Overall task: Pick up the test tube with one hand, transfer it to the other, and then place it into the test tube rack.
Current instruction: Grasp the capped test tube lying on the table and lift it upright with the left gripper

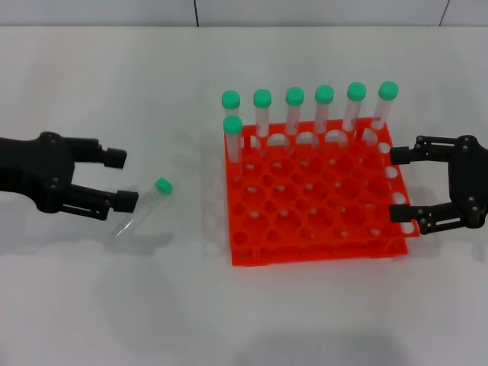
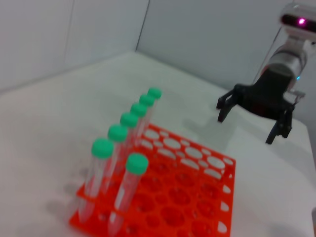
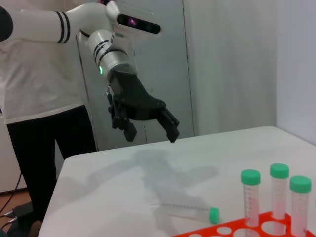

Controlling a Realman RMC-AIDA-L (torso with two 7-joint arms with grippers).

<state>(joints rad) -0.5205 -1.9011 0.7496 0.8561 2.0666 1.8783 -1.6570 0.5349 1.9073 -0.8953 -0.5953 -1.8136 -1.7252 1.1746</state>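
Observation:
The test tube (image 1: pixel 142 209) lies on the white table left of the rack, with its green cap pointing towards the rack. It also shows in the right wrist view (image 3: pixel 183 212). My left gripper (image 1: pixel 120 179) is open and empty just left of the tube. In the right wrist view this gripper (image 3: pixel 152 134) hangs above the table behind the tube, on a silver-white arm with a green ring. The orange test tube rack (image 1: pixel 320 229) stands in the middle of the table. My right gripper (image 1: pixel 396 184) is open and empty at the rack's right edge; it also shows in the left wrist view (image 2: pixel 247 123).
Several green-capped tubes (image 1: pixel 294 114) stand upright along the rack's back row, and one more (image 1: pixel 233 141) stands in the second row at the left. They also show in the left wrist view (image 2: pixel 129 129). A person in a white shirt (image 3: pixel 44 74) stands behind the table's left end.

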